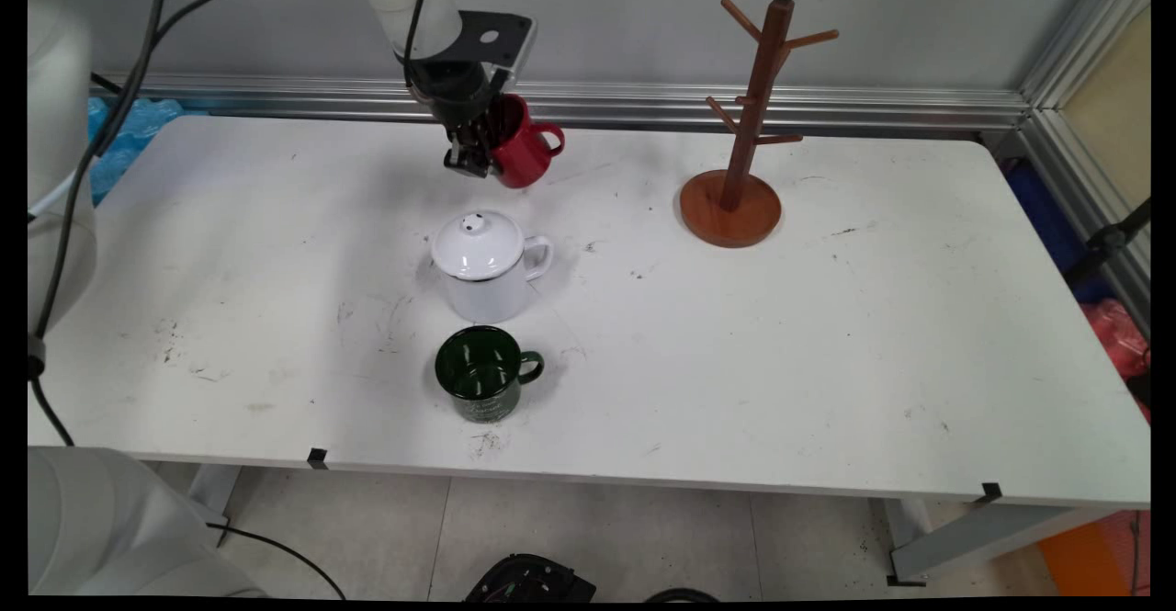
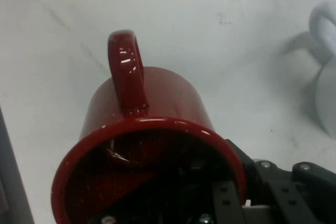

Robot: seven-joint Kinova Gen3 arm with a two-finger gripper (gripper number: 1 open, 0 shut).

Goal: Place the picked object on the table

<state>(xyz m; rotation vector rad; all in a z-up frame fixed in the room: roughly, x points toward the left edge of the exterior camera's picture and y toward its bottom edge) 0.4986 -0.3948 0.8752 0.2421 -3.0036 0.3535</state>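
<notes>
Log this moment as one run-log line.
gripper: shut on red mug, lifted, tilted | below: lidded white mug, green mug | right: wooden mug tree

The fingertips of the gripper (image 1: 475, 153) are hidden in the main view behind the rim of the red mug (image 1: 520, 147), and in the hand view the black linkage is cut off by the bottom edge, with one finger lost inside the red mug (image 2: 142, 145). The lower rim of that mug is cropped there as well. Right of the red mug in the hand view, only a blurred curved edge and handle of the white lidded mug (image 2: 326, 72) are seen, the rest cut off by the right edge. The pale lettering on the green mug (image 1: 484, 374) is too small to be read.
</notes>
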